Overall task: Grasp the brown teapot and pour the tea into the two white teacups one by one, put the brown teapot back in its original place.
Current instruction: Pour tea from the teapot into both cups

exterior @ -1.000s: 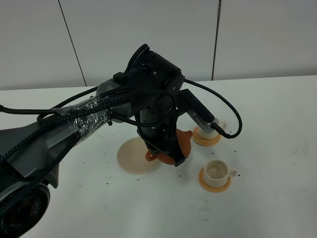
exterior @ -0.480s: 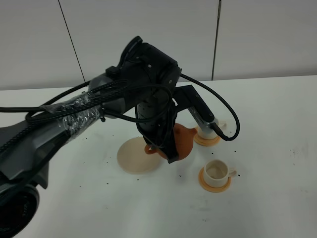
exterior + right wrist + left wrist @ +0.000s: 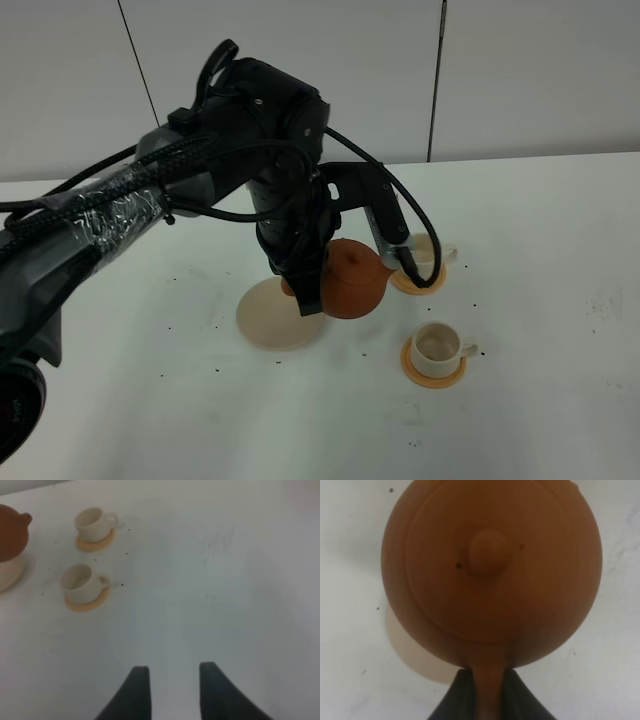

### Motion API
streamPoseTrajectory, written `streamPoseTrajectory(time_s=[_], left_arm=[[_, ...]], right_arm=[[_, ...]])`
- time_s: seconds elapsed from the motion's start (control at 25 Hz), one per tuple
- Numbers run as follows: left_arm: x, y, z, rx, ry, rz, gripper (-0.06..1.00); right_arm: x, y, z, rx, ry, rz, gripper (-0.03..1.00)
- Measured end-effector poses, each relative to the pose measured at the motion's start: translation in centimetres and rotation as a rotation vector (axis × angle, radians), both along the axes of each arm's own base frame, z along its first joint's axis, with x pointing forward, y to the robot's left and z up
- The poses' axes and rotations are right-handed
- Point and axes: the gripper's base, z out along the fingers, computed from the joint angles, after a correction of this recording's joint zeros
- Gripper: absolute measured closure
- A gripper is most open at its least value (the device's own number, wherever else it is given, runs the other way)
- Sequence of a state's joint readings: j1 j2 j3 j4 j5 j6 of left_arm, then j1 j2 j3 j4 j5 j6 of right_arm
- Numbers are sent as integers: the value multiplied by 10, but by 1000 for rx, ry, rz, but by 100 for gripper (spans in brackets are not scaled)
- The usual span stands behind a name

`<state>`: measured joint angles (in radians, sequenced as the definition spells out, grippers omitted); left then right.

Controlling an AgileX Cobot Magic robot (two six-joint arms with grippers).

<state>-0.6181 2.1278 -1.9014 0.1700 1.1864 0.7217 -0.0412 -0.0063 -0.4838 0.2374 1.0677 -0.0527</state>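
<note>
Brown teapot, handle clamped, L gripper

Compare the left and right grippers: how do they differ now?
The left gripper is closed on the teapot at its handle; the right gripper stands open and holds nothing. The left is by the trivet, near the cups; the right hangs over the table, apart from them. Both have dark fingers.
</note>
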Motion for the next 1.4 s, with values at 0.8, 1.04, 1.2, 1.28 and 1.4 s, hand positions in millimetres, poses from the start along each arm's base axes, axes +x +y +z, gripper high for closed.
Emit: streamPoseTrajectory(time_s=[0.8,1.04,1.2,1.28,1.4], left_arm=[[10,17,3,2,17,-104,77],[12,16,4,-14,-11,-109,77],[16,14,5,-41,-56,-115,77],[19,15,5,-55,-70,-109,77],[25,22,8,-84,-72,-80,77]], right_arm=[[0,0,0,0,0,0,73],[0,0,0,0,0,0,73],[0,0,0,1,0,0,73],[0,0,0,1,0,0,73],[0,0,0,1,0,0,73]])
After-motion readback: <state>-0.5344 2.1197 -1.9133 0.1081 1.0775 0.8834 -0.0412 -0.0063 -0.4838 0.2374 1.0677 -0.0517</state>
